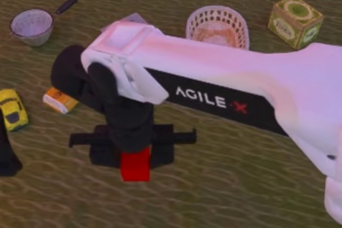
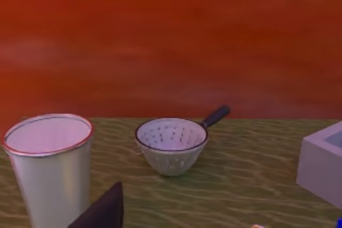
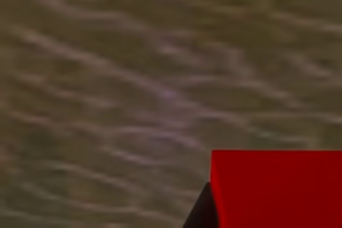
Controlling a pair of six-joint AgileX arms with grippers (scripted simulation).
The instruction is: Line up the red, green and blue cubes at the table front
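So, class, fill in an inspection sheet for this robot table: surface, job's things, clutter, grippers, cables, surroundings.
Surface: table, olive rippled pattern.
Job's things: red cube under the right gripper; a bit of the blue cube; green cube not seen.
Clutter: strainer, white basket, green box, yellow toy car, orange-and-white box, metal cup, grey block.
Grippers: right gripper at the red cube; left parked at the table's left.
Cables: nothing seen.
Surroundings: red-brown wall.

Behind our right claw we see a white basket [image 1: 217,25] and a green box [image 1: 295,20]; to its left, a yellow toy car [image 1: 13,109], an orange-and-white box [image 1: 60,100] and a colander [image 1: 32,25].
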